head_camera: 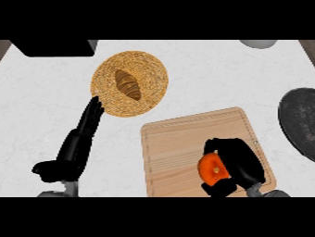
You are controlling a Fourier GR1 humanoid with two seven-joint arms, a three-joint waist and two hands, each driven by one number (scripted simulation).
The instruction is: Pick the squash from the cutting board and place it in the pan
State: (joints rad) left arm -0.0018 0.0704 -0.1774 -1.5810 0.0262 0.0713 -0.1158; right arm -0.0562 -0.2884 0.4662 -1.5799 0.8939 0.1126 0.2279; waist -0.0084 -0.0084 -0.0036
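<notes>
An orange squash (211, 169) lies on the wooden cutting board (180, 139) near its lower right part. My right hand (239, 159) is curled round the squash, fingers over its top and thumb under it, hiding its right side. The dark round pan (311, 125) sits at the right edge of the counter, apart from the board. My left hand (78, 143) rests at the lower left with straight fingers pointing up, their tips close to a woven plate.
A round woven plate (105, 88) carrying a croissant (128, 84) sits at the upper middle. A black object (54, 47) stands at the top left. A grey round thing (259, 43) shows at the top right edge.
</notes>
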